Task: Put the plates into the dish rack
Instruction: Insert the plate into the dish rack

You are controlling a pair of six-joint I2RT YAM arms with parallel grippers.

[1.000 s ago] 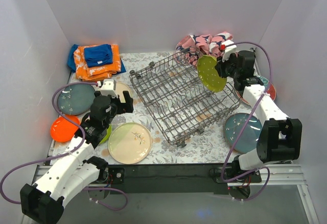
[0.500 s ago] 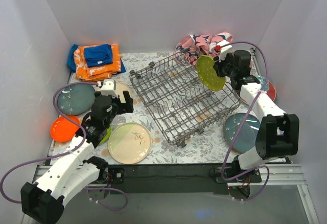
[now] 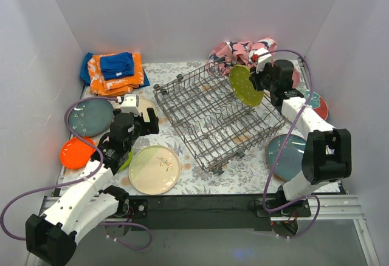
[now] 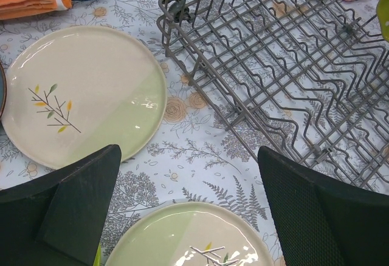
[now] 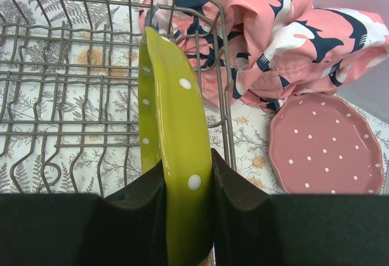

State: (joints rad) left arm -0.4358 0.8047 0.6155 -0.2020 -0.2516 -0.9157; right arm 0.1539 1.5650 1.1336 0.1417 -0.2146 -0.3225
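Note:
My right gripper (image 3: 262, 81) is shut on a lime green dotted plate (image 3: 245, 85), held on edge above the far right corner of the grey wire dish rack (image 3: 200, 133). In the right wrist view the plate (image 5: 173, 132) stands upright between the pads over the rack's rim (image 5: 223, 120). My left gripper (image 3: 141, 122) is open and empty, well above the table left of the rack (image 4: 292, 78). Two cream leaf-sprig plates lie below it (image 4: 85, 93) (image 4: 188, 242). A pink dotted plate (image 5: 328, 144) lies right of the rack.
Teal plates lie at the left (image 3: 89, 116) and near right (image 3: 289, 155). An orange plate (image 3: 76, 152) lies at the left edge. Orange and blue cloths (image 3: 114, 71) sit at the back left, a pink-and-navy cloth (image 3: 240, 52) behind the rack.
My right gripper has carried the lime green plate leftward and a little farther back, over the rack's far right corner. The left arm has not moved.

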